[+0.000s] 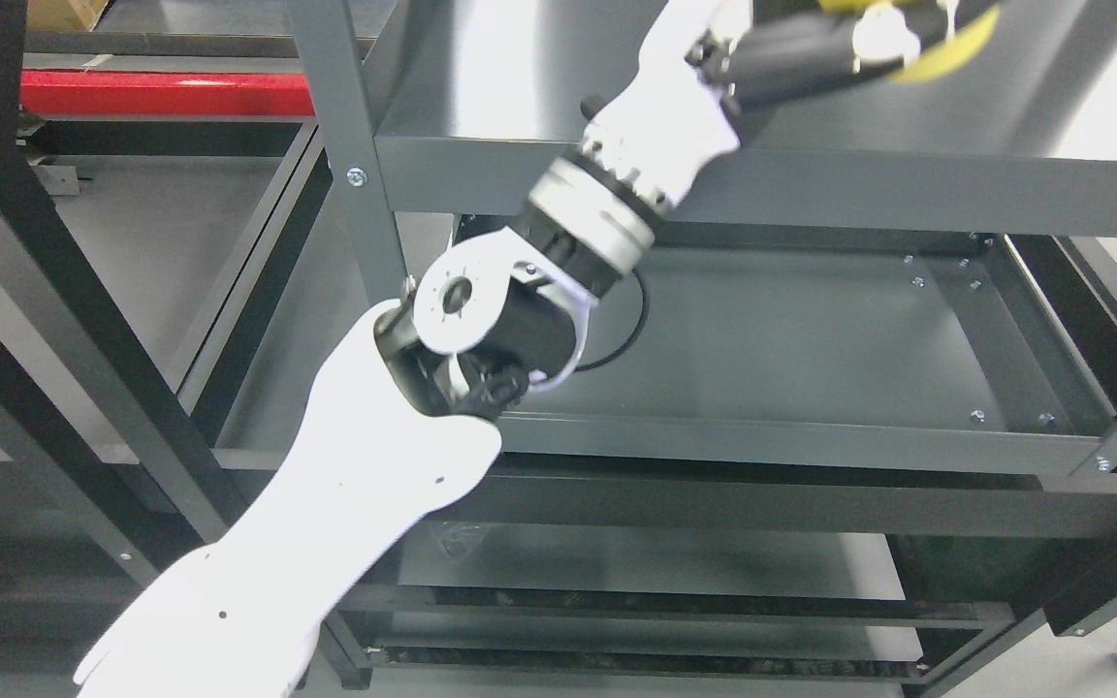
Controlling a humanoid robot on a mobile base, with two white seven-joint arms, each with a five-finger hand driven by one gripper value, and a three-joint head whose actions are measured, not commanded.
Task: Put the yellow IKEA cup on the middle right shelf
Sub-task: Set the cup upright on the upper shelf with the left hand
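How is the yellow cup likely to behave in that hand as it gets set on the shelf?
The yellow cup looks like thin, smooth plastic, so probably light and stiff, perhaps slippery. Only a blurred sliver shows beyond the left hand over the grey shelf, so its tilt, and any tipping risk, cannot be judged.

Dark grey shelf unit (811,184) — painted metal, smooth, faintly sheened. Left arm (345,523) shell: glossy white plastic — its wrist ring (588,208) brushed metal. The yellow cup (946,48) looks like smooth plastic.

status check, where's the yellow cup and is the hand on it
Left robot hand shut on yellow cup, up over top shelf. Cup blurred, cut by the frame edge. Shelf below bare. Right robot hand not in view.
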